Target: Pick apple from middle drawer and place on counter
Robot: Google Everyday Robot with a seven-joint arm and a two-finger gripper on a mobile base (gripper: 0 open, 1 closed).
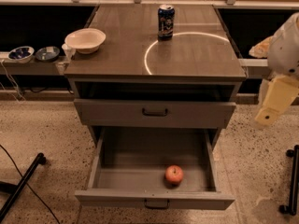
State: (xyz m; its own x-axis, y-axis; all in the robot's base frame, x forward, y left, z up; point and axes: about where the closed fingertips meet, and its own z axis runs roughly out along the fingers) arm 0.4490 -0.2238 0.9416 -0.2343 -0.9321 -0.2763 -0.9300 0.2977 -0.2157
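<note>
Camera view looks down at a grey cabinet with the middle drawer (117, 198) pulled well out toward the viewer. The apple (174, 174) lies on the drawer floor, close behind the front wall and a little right of centre, with nothing else beside it. Above, another drawer front (196, 114) sits pushed in. The tabletop (117, 59) carries a white bowl (85, 40) at its left edge, a blue can (166, 21) near the back, and a thin white ring (145, 59) on its right half; the can stands on the ring's far-left arc.

The end effector (275, 101) hangs at the right edge of the view, outside the cabinet, about level with the pushed-in drawer front and well apart from the apple. It is wide open, and it carries nothing.

I judge the task to be at the approach: the drawer is open and the fruit exposed, and the reach has begun. The next move calls for swinging left over the open drawer and coming down from above, clearing the front wall and the overhang of the cabinet body. The apple is round and may roll if nudged, so the closing should be centred on it. The bare patch inside the ring looks like a good place to set it down.
</note>
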